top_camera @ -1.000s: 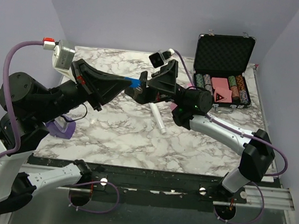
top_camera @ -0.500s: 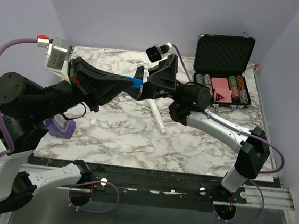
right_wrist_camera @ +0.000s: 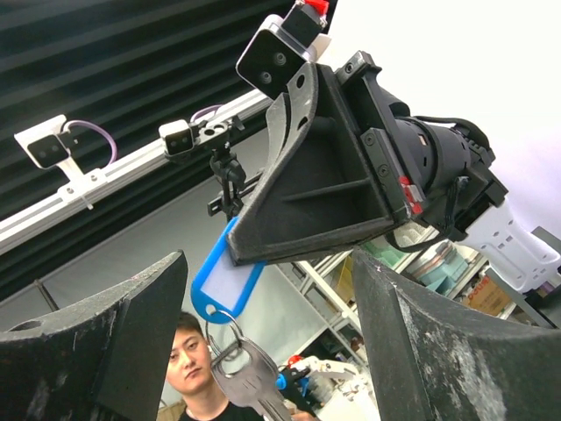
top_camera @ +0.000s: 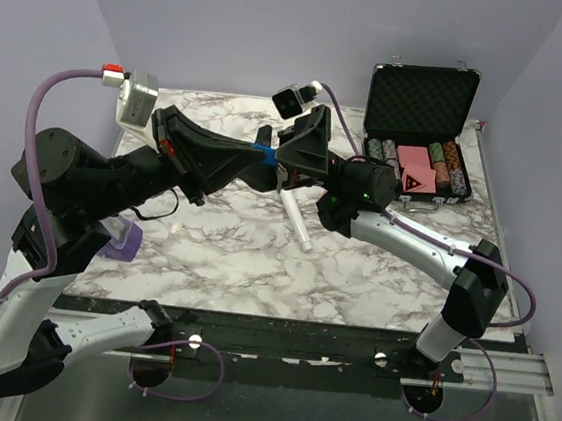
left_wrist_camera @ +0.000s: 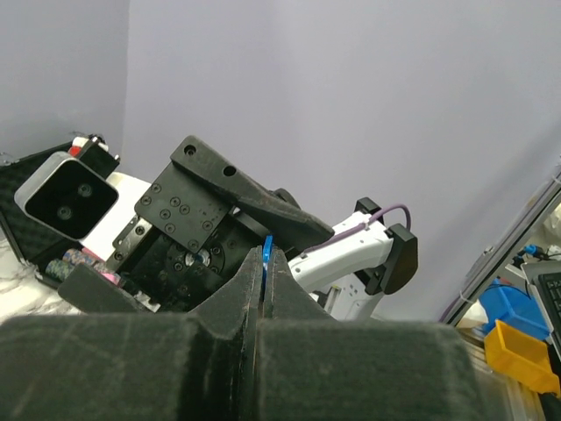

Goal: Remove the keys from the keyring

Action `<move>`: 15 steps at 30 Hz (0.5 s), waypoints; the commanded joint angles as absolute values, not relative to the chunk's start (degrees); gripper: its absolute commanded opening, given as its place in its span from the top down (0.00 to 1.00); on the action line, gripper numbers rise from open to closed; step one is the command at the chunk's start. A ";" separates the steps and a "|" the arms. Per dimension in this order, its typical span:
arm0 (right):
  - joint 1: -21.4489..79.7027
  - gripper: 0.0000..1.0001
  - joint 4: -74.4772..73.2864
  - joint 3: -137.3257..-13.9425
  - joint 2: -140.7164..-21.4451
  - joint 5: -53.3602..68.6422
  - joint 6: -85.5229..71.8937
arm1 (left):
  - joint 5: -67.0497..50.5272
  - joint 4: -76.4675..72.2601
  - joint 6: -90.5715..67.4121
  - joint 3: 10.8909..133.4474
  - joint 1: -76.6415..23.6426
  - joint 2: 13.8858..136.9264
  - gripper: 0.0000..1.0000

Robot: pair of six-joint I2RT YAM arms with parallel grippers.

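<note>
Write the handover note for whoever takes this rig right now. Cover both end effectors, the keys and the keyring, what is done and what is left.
Left end effector: shut on the edge of the blue tag, holding the bunch up in the air.
Right end effector: open, one finger on each side of the bunch, gripping nothing.
Things: the keyring hangs from the tag, and the silver keys hang from the keyring.
Done: the bunch is lifted and presented between the arms.
Left: all of it, since no key is off yet. The next step is probably to grip a key with the right end effector.
</note>
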State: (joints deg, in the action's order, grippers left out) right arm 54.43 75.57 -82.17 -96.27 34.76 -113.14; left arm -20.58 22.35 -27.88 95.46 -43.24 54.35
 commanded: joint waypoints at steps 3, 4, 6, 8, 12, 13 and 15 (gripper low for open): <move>54.93 0.20 102.30 -82.53 -94.22 35.86 -113.29 | -19.86 20.74 -26.02 92.90 -42.98 52.73 1.00; 54.93 0.21 102.30 -82.44 -94.22 35.86 -113.20 | -19.69 20.92 -26.02 92.73 -42.89 52.73 1.00; 54.93 0.21 102.30 -82.35 -94.04 35.95 -113.29 | -19.69 21.18 -25.84 92.64 -42.63 52.65 1.00; 54.93 0.21 102.22 -82.09 -94.04 35.95 -113.29 | -19.69 21.09 -25.66 92.37 -42.36 52.30 1.00; 54.93 0.22 102.30 -81.65 -93.96 36.04 -113.29 | -19.86 21.01 -25.14 92.37 -41.75 51.77 1.00; 55.02 0.22 102.30 -81.65 -93.87 36.04 -113.20 | -20.04 21.18 -24.88 92.72 -41.66 51.68 1.00; 54.93 0.23 102.22 -81.48 -93.87 36.04 -113.29 | -20.04 21.79 -24.26 92.99 -41.40 51.42 1.00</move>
